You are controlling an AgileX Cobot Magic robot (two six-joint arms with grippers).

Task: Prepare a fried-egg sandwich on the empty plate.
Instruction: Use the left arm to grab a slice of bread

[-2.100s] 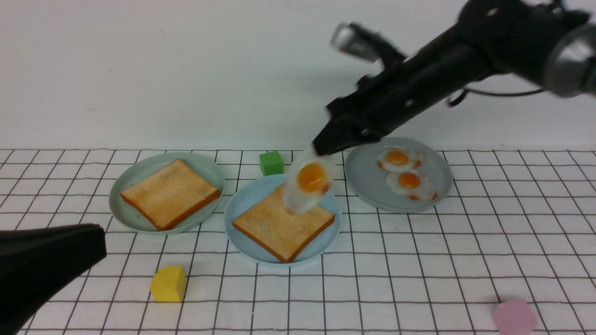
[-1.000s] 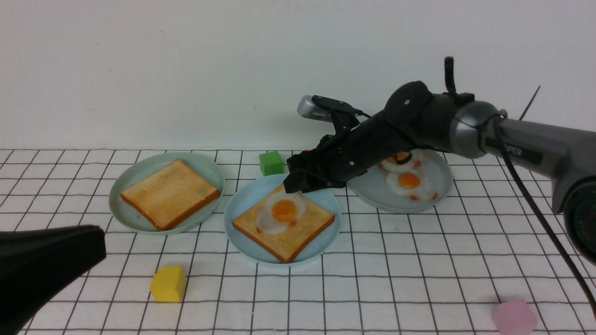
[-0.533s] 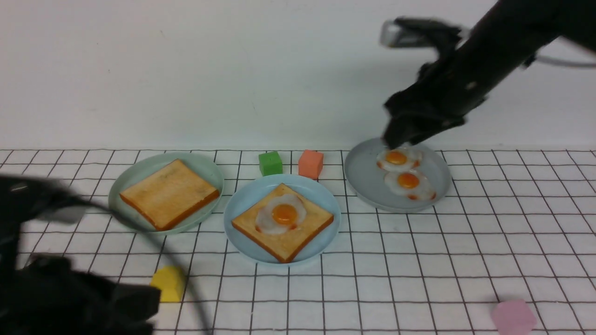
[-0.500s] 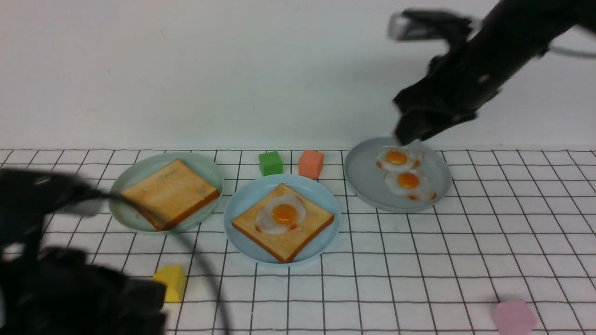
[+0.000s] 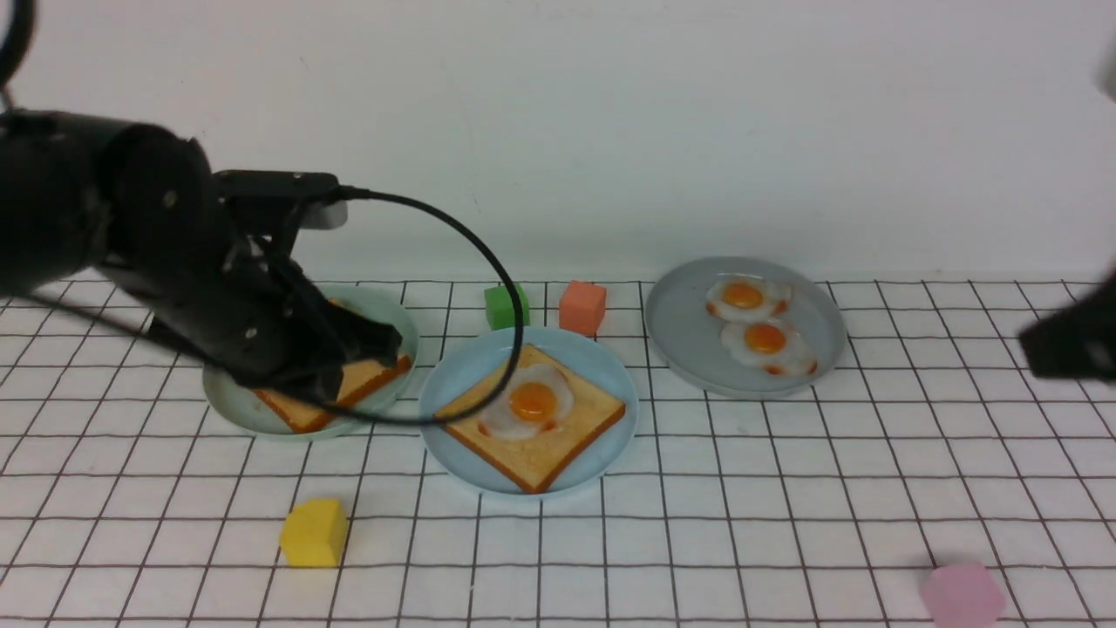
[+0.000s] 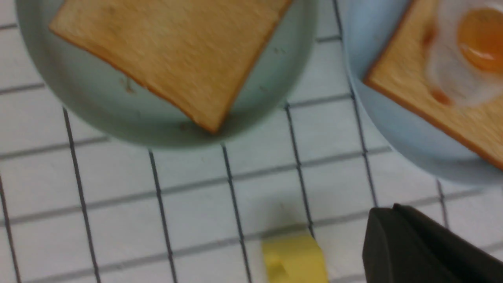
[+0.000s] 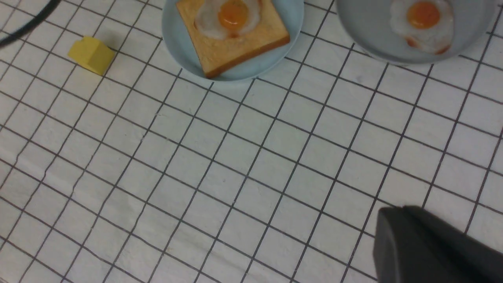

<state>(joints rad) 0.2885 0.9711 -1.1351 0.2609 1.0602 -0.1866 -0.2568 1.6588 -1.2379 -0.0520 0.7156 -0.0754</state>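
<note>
Checked cloth (image 5: 785, 523) from edge to edge, and the big black left arm (image 5: 131, 253) leans right over the green plate (image 5: 228, 410). The left pincer (image 5: 364, 353) hangs low above the second slice (image 6: 169, 51), which lies flat and free on that plate. Only one finger (image 6: 416, 247) shows from the wrist, so clenched or loose, I cannot tell. The right pincer (image 5: 1059, 344) sits far off at the right edge, well apart from everything, and I cannot make out its jaws either.

The sandwich is half built. On the blue plate (image 5: 602, 455), centre stage, lies the first slice (image 5: 558, 440) with the egg (image 5: 527, 403) on top, and no lid yet.

The danger, I'd say, is that cable (image 5: 488, 262). It hangs in a loop across the blue plate's left side and the toast corner, so a swing across could drag egg or plate. A flat slice on a shallow plate may also skid away from the fingers. And a glossy egg could slide under an off-centre lid.

Around them, the grey plate (image 5: 689, 340) with two spare eggs (image 5: 765, 340) is to the right. The green block (image 5: 506, 305) and orange block (image 5: 581, 306) stand behind the blue plate. The yellow block (image 5: 314, 532) is in front and the pink block (image 5: 961, 595) far right. None sits between the two plates.
</note>
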